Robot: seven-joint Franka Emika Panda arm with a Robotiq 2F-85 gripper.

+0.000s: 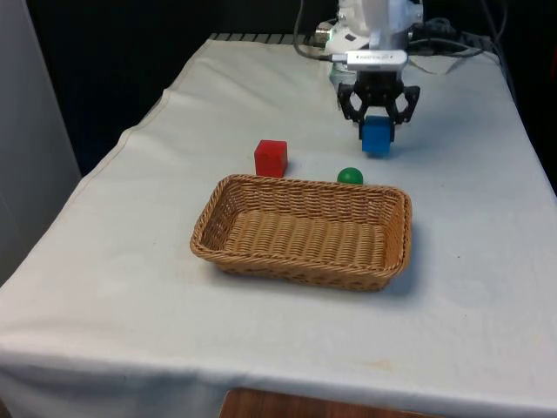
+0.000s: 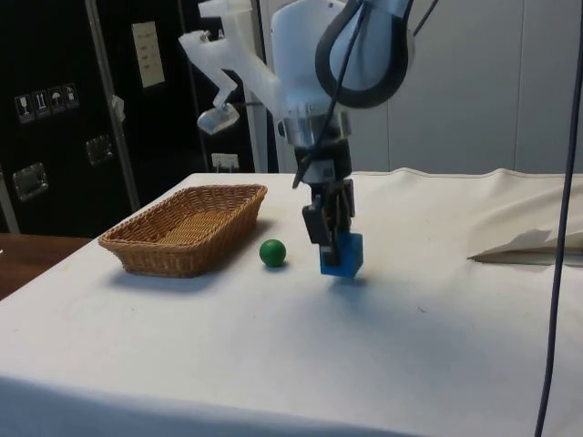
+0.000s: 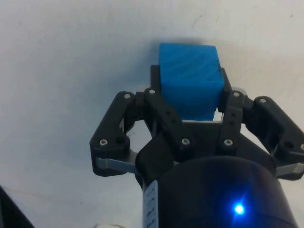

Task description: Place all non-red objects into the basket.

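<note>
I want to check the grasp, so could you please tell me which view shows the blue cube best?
The wrist view: the blue cube sits large between the fingers of the hand, which is shut on it. The front view shows one face of it below the hand; the side view shows it just above the cloth.

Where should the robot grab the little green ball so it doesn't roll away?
Probably from straight above, closing the tool across the widest part of the green ball. It is round, so any pair of opposite sides works, but the basket wall sits close beside it, so fingers should go on the sides that run along the wall, not between ball and basket.
</note>
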